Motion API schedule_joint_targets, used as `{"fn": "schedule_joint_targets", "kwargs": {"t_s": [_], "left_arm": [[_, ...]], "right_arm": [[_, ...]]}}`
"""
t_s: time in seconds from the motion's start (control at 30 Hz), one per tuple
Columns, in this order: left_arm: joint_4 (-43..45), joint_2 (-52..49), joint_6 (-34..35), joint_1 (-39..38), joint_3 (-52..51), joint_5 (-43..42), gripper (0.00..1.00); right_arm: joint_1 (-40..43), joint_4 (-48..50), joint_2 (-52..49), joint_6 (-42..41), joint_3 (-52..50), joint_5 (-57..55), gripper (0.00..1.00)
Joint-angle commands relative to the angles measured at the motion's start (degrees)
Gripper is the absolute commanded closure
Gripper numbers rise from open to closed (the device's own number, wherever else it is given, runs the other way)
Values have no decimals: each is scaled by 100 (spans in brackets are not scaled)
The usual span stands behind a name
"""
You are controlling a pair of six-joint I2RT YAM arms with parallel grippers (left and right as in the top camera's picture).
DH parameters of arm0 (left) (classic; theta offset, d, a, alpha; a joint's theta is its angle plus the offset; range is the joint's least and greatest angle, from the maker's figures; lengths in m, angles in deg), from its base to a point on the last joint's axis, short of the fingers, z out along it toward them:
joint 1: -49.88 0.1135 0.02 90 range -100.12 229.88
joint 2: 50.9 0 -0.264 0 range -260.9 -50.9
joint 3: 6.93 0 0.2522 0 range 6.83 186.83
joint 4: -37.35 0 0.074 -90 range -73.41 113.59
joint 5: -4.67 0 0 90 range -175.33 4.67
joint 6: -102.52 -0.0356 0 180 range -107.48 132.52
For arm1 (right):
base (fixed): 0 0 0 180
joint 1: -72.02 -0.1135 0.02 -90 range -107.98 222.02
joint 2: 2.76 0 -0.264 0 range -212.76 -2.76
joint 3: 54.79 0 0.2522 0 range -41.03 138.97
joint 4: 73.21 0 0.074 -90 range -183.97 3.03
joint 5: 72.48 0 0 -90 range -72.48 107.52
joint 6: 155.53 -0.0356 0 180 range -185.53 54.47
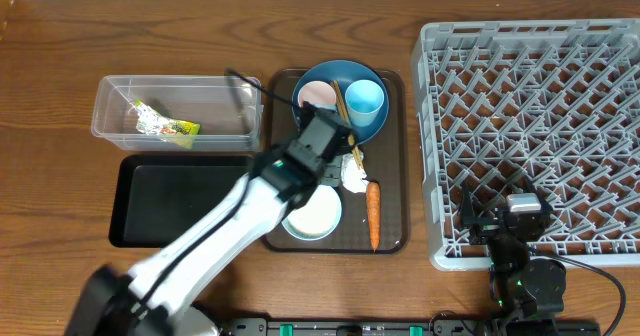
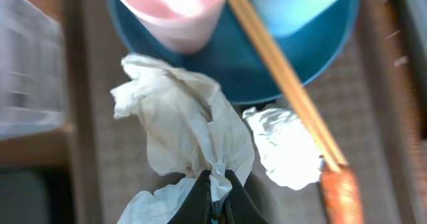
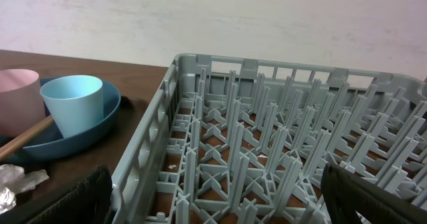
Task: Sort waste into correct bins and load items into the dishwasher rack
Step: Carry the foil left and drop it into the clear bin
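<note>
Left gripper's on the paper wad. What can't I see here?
- Overhead: left gripper and its grip on the paper wad, hidden under the left arm.
- Overhead: part of the pale blue bowl, covered by that arm.
- Left wrist: carrot, blurred and cut by the bottom edge.
- Right wrist: pink cup, cut by the left edge.

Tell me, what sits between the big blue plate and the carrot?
Crumpled white paper wads, with the chopsticks slanting from plate to carrot. The left wrist view shows it best; the left gripper pinches one wad.

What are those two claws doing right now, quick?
Left gripper: closed, pinching the crumpled white paper wad.
Right gripper: open, holding nothing.
</note>
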Motion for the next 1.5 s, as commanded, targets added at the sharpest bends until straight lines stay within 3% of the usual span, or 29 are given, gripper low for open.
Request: {"fn": "schedule_joint_targets", "kwargs": {"t_s": [0.0,0.17,0.37,0.57,0.7,0.93,1.13,1.17,1.23,1.27,1.47], "left_arm": [[-170,621,-15,81,76,411,94],[-219,1322,-15,398,76,1209,94],[-142,1460,-13,1394,74,1436,94],[188,979,24,2479,74,1362,94],[669,444,52,2990,74,804,94],[1294,-568,94,3501,74,507,94],[1248,-726,96,3611,74,479,93],[1250,-726,92,3611,74,431,89],[1250,-726,92,3611,74,282,57],[1255,-723,90,3611,79,199,47],[1217,-448,-31,3609,236,-166,33]], "right_arm": [[-160,-24,9,63,-7,-44,1],[-160,-24,9,66,-7,-42,1],[-160,-24,9,63,-7,-44,1],[-160,-24,9,66,-7,-42,1],[-160,-24,9,63,-7,-42,1],[-160,-24,9,63,-7,-42,1],[-160,-24,9,63,-7,-44,1],[-160,-24,9,63,-7,-42,1],[-160,-24,9,66,-7,-42,1],[-160,-24,9,63,-7,-42,1],[-160,-24,9,66,-7,-42,1]]}}
